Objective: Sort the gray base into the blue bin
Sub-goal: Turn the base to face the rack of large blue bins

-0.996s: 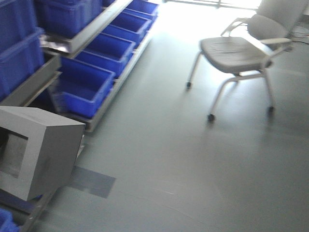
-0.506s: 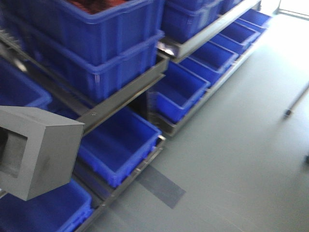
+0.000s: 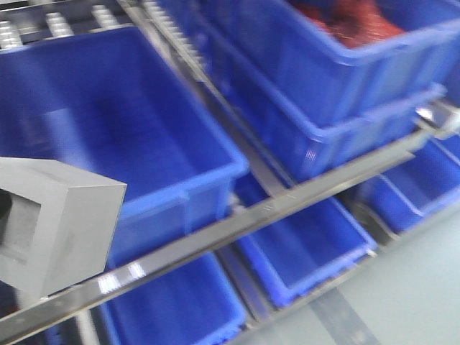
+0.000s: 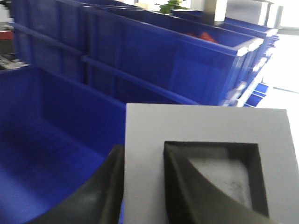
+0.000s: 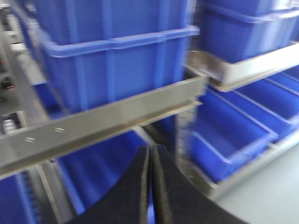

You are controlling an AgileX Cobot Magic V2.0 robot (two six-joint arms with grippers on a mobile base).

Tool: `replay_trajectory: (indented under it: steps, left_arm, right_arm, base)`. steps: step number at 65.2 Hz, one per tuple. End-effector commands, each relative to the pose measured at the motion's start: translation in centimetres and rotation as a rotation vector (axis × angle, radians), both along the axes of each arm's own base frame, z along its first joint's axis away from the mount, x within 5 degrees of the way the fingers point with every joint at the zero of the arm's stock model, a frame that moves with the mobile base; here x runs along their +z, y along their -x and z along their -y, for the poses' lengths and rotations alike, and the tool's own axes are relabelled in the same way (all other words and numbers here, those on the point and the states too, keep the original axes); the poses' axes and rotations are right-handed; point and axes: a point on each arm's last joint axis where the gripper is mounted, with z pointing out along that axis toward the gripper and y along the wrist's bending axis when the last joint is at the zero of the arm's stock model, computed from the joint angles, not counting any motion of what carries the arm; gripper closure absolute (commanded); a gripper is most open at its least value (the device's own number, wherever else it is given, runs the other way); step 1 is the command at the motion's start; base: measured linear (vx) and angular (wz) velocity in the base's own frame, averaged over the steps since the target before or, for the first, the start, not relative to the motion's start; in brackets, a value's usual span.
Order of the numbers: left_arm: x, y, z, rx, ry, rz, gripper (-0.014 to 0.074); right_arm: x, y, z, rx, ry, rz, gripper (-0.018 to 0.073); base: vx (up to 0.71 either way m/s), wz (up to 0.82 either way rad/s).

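The gray base (image 3: pixel 61 223) is a matte gray block with a square recess, held at the left of the front view. In the left wrist view the gray base (image 4: pixel 205 128) fills the lower right. My left gripper (image 4: pixel 145 186) is shut on its wall, with one finger outside and one finger inside the recess. A large blue bin (image 3: pixel 187 180) stands on the shelf just behind and beside the block; its inner wall (image 4: pixel 56 102) shows above and right of the block. My right gripper (image 5: pixel 150 186) is shut and empty, in front of the rack.
Stacked blue crates (image 3: pixel 323 93) stand to the right, the top one holding red items (image 3: pixel 352 25). A metal shelf rail (image 3: pixel 287 205) runs diagonally, with lower blue bins (image 3: pixel 309 248) under it. Rollers (image 3: pixel 57 21) show at top left, and gray floor (image 3: pixel 424 302) at bottom right.
The front view has swung from the floor and chair onto the rack of blue crates, now close. The gray base stays at the same place in the view, still gripped.
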Motion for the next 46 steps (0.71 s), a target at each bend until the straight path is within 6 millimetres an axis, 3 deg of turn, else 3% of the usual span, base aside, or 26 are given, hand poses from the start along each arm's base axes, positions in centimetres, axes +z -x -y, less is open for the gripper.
replay_trajectory:
  steps: [1, 46]
  left_arm:
    - [2.00, 0.14, -0.01, -0.005, 0.071, 0.118, 0.0603]
    - [2.00, 0.14, -0.01, -0.005, 0.071, 0.118, 0.0603]
  right_arm:
    - [0.62, -0.07, 0.02, 0.001, 0.028, 0.072, 0.0564]
    - [0.62, -0.07, 0.02, 0.001, 0.028, 0.072, 0.0564]
  base:
    - [0.17, 0.66]
    - [0.15, 0.58]
